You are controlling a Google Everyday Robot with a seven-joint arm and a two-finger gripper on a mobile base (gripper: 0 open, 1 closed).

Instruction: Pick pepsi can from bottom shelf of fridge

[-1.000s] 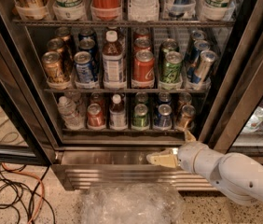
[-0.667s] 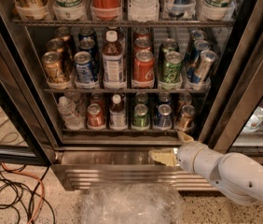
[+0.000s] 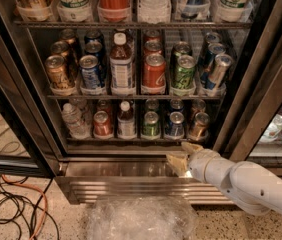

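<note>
**shelfwatcher:** ok so where's the pepsi can (image 3: 174, 125) at?

**canspotter:** Standing upright at the front of its lane on the bottom shelf (image 3: 131, 140) of the fridge (image 3: 121, 190), second lane from the right. There's a green can (image 3: 150, 125) just beside it on the left and a gold-brown can (image 3: 199, 126) just beside it on the right. Further left you've got a small bottle (image 3: 126, 120), a red can (image 3: 102, 124) and a water bottle (image 3: 74, 119).

**shelfwatcher:** and the tool?

**canspotter:** The tool (image 3: 182, 154) sits just below the shelf edge, in front of the steel base panel. It's a bit right of the pepsi can and not touching it. Its two tan fingers (image 3: 175, 160) are spread apart with nothing between them, so it's released. The white arm (image 3: 246, 184) comes in from the lower right. On the floor in front there's a crumpled sheet of clear plastic (image 3: 138, 216), and cables (image 3: 11, 209) off to the left.
</note>
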